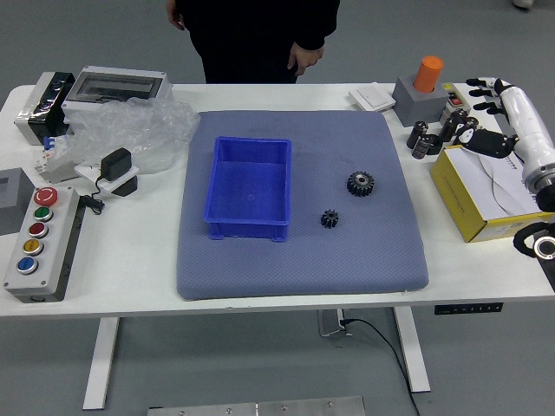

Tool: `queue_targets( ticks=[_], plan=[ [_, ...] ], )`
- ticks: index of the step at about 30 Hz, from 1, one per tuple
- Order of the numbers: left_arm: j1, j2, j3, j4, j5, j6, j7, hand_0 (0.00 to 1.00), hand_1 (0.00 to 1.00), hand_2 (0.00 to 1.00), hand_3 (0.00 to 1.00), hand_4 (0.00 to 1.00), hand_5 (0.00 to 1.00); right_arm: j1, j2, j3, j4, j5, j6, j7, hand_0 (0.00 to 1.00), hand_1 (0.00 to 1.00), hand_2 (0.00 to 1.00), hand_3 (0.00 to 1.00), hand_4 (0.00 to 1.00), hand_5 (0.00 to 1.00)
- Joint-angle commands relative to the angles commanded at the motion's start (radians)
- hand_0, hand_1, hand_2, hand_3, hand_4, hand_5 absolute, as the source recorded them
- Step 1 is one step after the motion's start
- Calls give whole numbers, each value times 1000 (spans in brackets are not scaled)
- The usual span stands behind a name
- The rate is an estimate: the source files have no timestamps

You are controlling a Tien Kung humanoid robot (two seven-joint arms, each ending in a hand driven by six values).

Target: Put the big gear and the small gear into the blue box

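Blue box (249,184): while both gears lie outside it, it stands upright on the left half of the grey-blue mat (347,264), on the white worktop (121,269).
Big gear (360,183): flat on the mat, right of the box.
Small gear (329,218): also on the mat, between the box and the big gear, a little nearer the worktop's front edge.
Right hand (501,144): over the yellow box (476,227) near the worktop's right end, well apart from both gears; fingers spread, grasping nothing.
Person (251,39): in black at the far side, behind the blue box; both hands down by the body, off the task's things.
Left end of worktop: button panel (54,247) and clear plastic bag (143,130).
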Motion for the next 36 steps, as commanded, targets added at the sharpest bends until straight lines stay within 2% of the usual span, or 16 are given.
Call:
queue_targets(
  ticks=[23, 36],
  plan=[
    [-3, -2, 5, 0, 4, 1, -3, 725, 675, 678, 684, 425, 16, -37, 45, 45, 23, 31, -32, 40, 790, 734, 842, 847, 657, 118],
    [-5, -2, 7, 0, 2, 2, -4, 724, 676, 678, 682, 423, 13, -46, 47, 44, 22, 62, -39, 52, 788, 729, 839, 844, 667, 133]
  ],
)
